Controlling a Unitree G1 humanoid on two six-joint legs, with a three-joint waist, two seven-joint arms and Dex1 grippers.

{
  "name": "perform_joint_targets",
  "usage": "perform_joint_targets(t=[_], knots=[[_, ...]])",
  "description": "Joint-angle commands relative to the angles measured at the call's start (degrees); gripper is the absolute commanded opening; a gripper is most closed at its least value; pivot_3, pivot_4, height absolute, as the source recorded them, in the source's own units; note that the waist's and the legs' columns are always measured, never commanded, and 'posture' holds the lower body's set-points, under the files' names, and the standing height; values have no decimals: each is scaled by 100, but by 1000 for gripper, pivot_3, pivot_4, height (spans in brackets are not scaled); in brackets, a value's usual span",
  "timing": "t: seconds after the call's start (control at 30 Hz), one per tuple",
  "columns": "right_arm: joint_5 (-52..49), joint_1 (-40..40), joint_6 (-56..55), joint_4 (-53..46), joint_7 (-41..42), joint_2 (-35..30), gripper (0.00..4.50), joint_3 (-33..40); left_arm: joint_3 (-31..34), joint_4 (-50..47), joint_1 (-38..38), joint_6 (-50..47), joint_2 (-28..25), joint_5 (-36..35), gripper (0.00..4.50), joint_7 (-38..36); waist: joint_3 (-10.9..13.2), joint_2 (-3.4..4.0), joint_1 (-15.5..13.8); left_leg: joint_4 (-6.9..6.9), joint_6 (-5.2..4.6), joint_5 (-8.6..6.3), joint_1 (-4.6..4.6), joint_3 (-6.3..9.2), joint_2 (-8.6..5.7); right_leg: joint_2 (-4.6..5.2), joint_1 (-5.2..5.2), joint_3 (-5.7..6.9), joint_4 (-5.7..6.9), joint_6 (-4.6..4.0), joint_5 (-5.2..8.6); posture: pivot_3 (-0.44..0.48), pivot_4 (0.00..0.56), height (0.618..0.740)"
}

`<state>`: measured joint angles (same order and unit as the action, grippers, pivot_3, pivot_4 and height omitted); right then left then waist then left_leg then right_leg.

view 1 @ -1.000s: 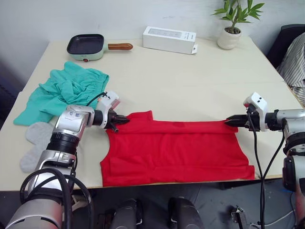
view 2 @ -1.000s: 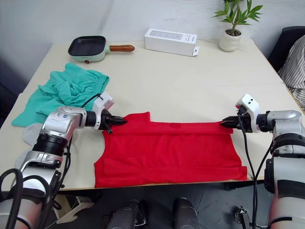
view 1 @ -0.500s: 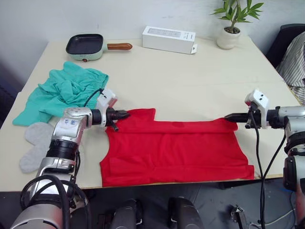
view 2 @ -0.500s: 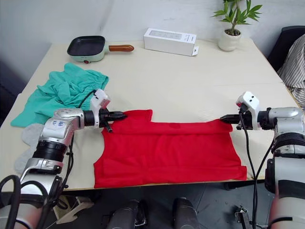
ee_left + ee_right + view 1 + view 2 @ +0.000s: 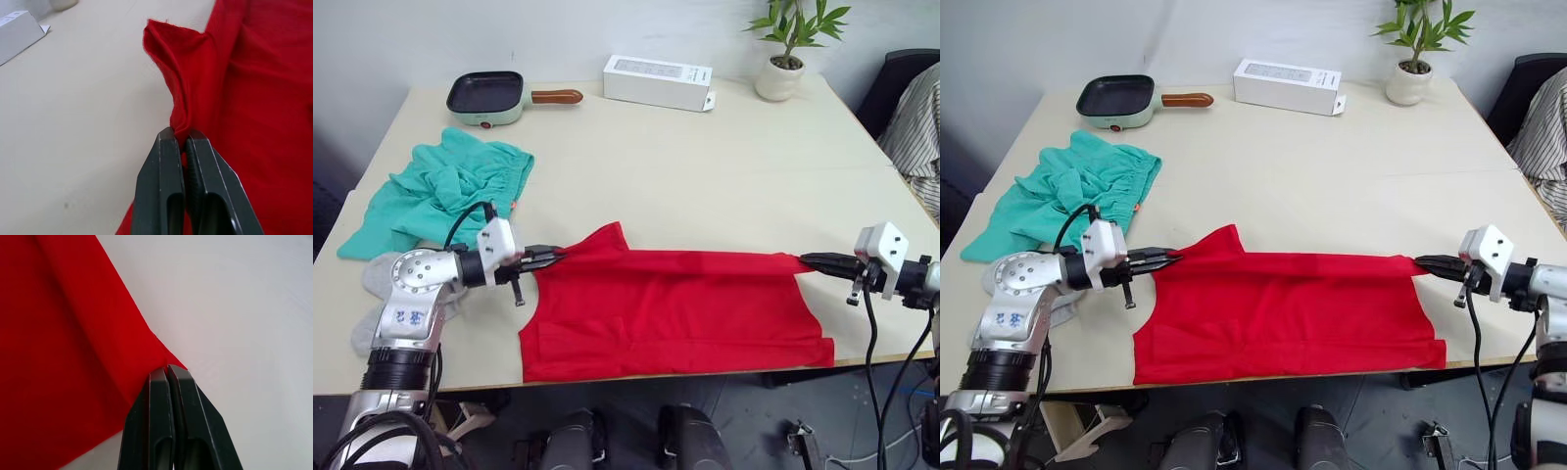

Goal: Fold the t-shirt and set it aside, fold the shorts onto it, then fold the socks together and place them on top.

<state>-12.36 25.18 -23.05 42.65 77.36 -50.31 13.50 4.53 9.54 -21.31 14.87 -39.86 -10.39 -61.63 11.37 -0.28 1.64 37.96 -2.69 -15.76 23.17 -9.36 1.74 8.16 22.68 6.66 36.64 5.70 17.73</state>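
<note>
Pinching t-shirt (image 5: 675, 308) | both end effectors | socks (image 5: 374, 294) part-hidden behind L arm

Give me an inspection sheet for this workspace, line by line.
Surface: beige table, cloth overhanging near edge.
Job's things: red t-shirt partly folded, far edge lifted; teal shorts crumpled at robot's left; grey socks beside left arm.
Clutter: frying pan, white box, potted plant along far edge.
Grippers: left hand and right hand each pinch a t-shirt corner.
Cables: black cables hang from right arm.
Surroundings: striped cloth at right.
</note>
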Motion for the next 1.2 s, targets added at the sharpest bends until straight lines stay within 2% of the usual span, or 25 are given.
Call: perform_joint_targets(t=[0.03,0.3,0.47,0.6,0.7,0.73,0.8,0.9,0.97,1.03,1.13,1.2], knots=[[-107,-357,-533,-253,-392,121,17,195,197,-121,203,1002,-44,297,0,399,0,0,-6,0,-1,-5,-1,3,-1,4,-5,5,-2,0,0,0,150,740],[74,-922,-1667,-343,-1029,364,17,84,7,-303,936,2407,-211,980,0,878,-1,1,12,0,-12,-22,-1,0,-6,15,-4,12,-6,1,0,0,150,740],[149,-1199,-2035,-343,-1319,444,17,6,-82,-321,1138,2609,-287,1280,0,1180,-1,1,6,-2,-15,-24,-2,-1,-6,17,-5,11,-9,1,0,0,150,740],[178,-1440,-2124,-521,-1589,439,17,12,-215,-464,1399,2503,-446,1275,0,1121,-1,2,8,-2,-17,-26,-2,0,-6,18,-6,12,-9,1,0,0,150,740],[-162,-1752,-1554,-995,-1503,332,0,63,-162,-704,1511,2127,-563,844,667,1059,-1,2,9,-4,-15,-28,-3,0,-4,17,-6,12,-9,1,0,0,150,740],[-293,-1860,-1359,-1158,-1454,301,422,98,-158,-764,1530,2050,-615,751,1037,1005,-1,2,6,-5,-16,-28,-2,3,-4,18,-7,13,-9,1,0,0,150,740],[-626,-2198,-849,-1585,-1263,161,928,219,-99,-946,1602,1823,-769,431,1632,839,-1,3,-7,-5,-15,-28,-3,13,-4,19,-12,21,-12,1,0,0,150,740],[-836,-2619,-474,-2066,-1167,-46,1980,420,-39,-1237,1772,1357,-1018,-72,2606,566,-3,7,-11,-6,-17,-30,-4,18,-7,25,-16,24,-14,1,0,0,150,740],[-1049,-2839,-49,-2403,-1190,-172,2763,621,59,-1565,2123,483,-1278,-698,3259,253,-3,7,-7,-6,-16,-34,-6,18,-6,25,-20,23,-17,1,0,0,150,740],[-1341,-3000,606,-2760,-1217,-302,3360,839,258,-1895,2400,-660,-1482,-1443,3820,115,-4,8,11,-6,10,-50,-7,18,-5,24,-18,21,-18,1,0,0,150,740],[-1983,-3046,1843,-3394,-1284,-459,4396,1112,597,-2055,2203,-2038,-1492,-2443,3848,335,-3,9,-6,-7,1,-43,-8,22,1,18,-18,23,-16,-2,2,0,150,740],[-2333,-2912,2635,-3821,-1364,-548,4396,1159,727,-2070,1841,-2820,-1385,-3000,3848,519,-3,9,-16,-7,-7,-34,-7,26,0,20,-19,21,-14,-2,2,0,150,740]])
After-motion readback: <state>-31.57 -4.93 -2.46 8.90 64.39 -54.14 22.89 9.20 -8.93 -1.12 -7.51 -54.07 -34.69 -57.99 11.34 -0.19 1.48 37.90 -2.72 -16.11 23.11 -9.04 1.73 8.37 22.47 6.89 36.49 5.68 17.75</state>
